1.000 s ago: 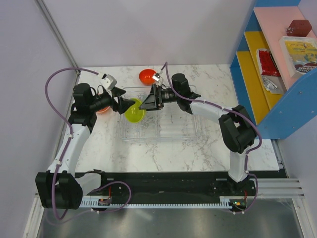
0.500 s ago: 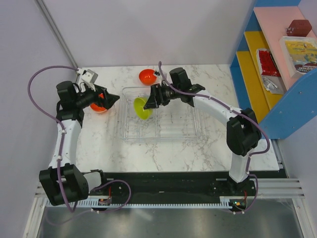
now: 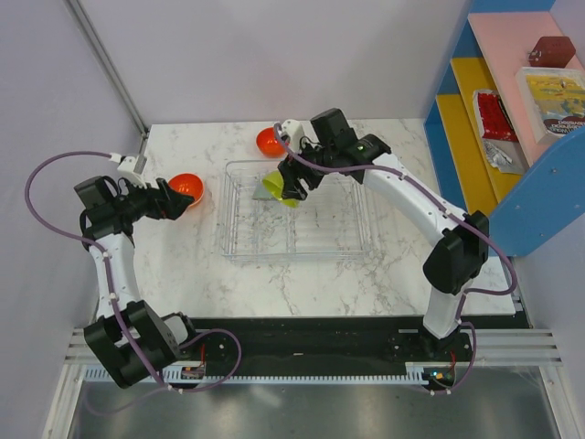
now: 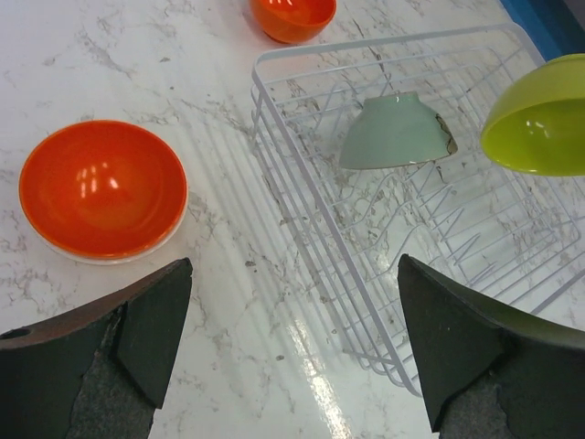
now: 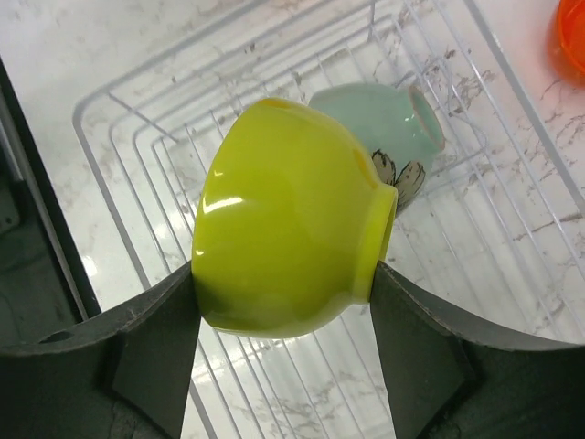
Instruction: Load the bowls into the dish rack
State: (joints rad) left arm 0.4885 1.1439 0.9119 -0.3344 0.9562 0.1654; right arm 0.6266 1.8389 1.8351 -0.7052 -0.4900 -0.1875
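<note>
A white marbled table [image 3: 228,283] fills the middle of the top view, with a blue shelf [image 3: 526,174] at the right edge. The clear rack [image 3: 311,229] lies at the table's centre. The right arm [image 3: 411,201] reaches from the lower right up and across to the middle of the rack's top edge, with its wrist bent down. The left arm [image 3: 110,256] folds at the frame's left, its forearm pointing right towards the rack.

The right hand [image 5: 285,283] clamps a green bowl [image 5: 274,201] between its fingers, tipped on its side above the rack's wires. The left hand [image 4: 292,274] is spread wide and holds nothing, above the table beside the rack's left wall.

An orange bowl [image 4: 102,187] sits upright on the table, at the left of the left wrist view. A second orange bowl [image 3: 270,140] stands beyond the rack's top edge. A pale bowl [image 4: 395,135] lies on its side inside the rack, just behind the green one.
</note>
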